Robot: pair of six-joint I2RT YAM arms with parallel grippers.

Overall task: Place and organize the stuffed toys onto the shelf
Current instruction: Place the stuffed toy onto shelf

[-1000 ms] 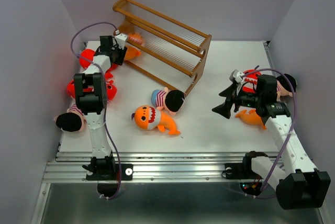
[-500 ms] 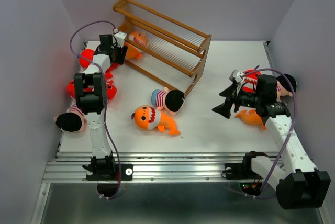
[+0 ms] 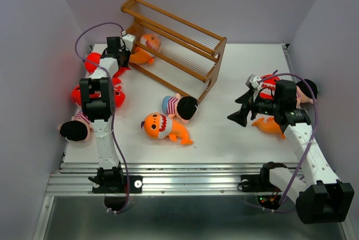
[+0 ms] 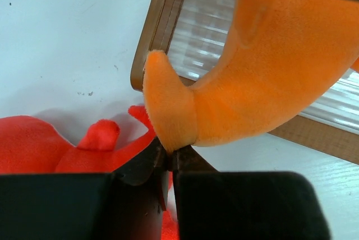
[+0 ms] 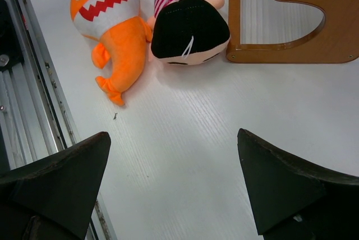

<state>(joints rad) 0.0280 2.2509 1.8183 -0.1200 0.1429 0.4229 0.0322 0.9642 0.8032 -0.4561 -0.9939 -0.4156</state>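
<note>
The brown wooden shelf [image 3: 185,41] stands at the back of the table. An orange shark [image 3: 148,44] lies on its rails at the left end. My left gripper [image 3: 128,50] is at that end, shut on the tip of this orange shark's [image 4: 269,72] tail, as the left wrist view shows at my left gripper [image 4: 169,153]. Another orange shark [image 3: 162,128] and a striped-shirt doll [image 3: 180,106] lie mid-table. My right gripper [image 3: 238,118] hovers open and empty to their right, and the right wrist view shows this gripper [image 5: 174,133] above bare table.
Red sharks [image 3: 92,60] [image 3: 76,94] and a doll [image 3: 76,129] lie along the left wall beside the left arm. A doll [image 3: 305,91], a red toy [image 3: 269,86] and an orange fish [image 3: 268,126] lie around the right arm. The shelf's side panel [image 5: 291,55] stands next to the middle doll [image 5: 188,24].
The orange shark has slid further right onto the shelf rails. My left jaws have closed on its tail. The right arm has not moved.
</note>
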